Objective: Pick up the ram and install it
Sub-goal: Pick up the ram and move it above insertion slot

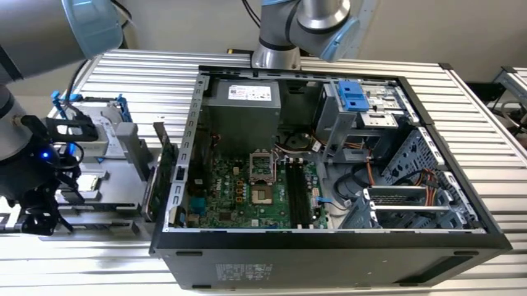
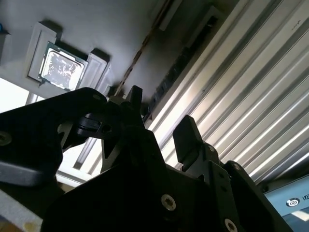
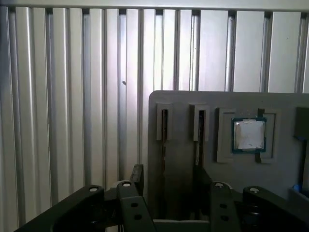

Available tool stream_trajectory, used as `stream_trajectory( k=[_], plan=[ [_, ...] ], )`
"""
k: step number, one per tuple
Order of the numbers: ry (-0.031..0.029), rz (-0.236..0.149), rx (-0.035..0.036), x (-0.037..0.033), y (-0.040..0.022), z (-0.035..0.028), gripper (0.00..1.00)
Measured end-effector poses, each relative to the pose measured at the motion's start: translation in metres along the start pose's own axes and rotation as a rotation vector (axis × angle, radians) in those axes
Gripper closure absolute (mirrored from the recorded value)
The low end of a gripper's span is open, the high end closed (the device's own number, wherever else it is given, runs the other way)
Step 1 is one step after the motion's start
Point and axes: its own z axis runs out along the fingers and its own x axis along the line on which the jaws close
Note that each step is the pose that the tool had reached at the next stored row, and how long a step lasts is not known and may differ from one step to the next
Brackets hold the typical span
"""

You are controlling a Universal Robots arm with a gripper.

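Jaws parted and holding nothing: in the exterior view the gripper [image 1: 39, 217] hangs over the grey tray [image 1: 128, 154] at the exterior view's left. It is well apart from the open computer case [image 1: 329, 253] and its black motherboard slots [image 1: 300, 191].

In the second wrist view the gripper [image 2: 159, 113] frames the ram [image 2: 175, 72], a dark stick standing on edge in the tray. A second thin strip [image 2: 145, 46] stands just beside it, and the processor chip [image 2: 60, 65] lies further off.

In the first wrist view the ram [image 3: 164, 137] sits in one of two narrow slots and lies between the fingers [image 3: 137, 176]. The neighbouring slot [image 3: 200, 130] lines up near the other finger.

The likely trouble is a grip that closes off centre. A finger could catch the neighbouring strip or the slot wall, so that the thin board is pinched askew, tilts, or jams on the way out. A tilted hold would probably meet a motherboard slot crooked and fail to seat.
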Motion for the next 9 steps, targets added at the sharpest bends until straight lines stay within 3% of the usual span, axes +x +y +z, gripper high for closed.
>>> stream_trajectory(
  k=[9],
  plan=[
    [0.0001,0.002,-0.0001,0.0022,-0.0013,0.0162,0.00]
  ],
)
